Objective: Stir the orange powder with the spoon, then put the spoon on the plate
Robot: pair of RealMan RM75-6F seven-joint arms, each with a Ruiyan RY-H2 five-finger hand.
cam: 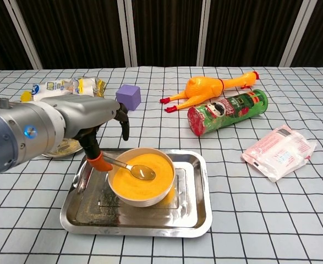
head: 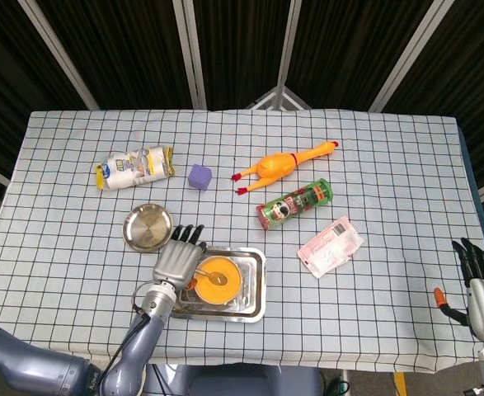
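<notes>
Right now the left hand (cam: pixel 89 124) pinches the spoon (cam: pixel 129 168), its tip in the bowl of orange powder (cam: pixel 142 175) on the steel tray (cam: pixel 197 212); a brisk stir could fling powder over the rim, while the right hand (head: pixel 482 280) idles, fingers spread

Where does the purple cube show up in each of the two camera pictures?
Head view: purple cube upper left of centre, right of the snack bag.
Chest view: purple cube upper left, just above the left hand.
Shared landmark: the rubber chicken lies to its right in both.
</notes>
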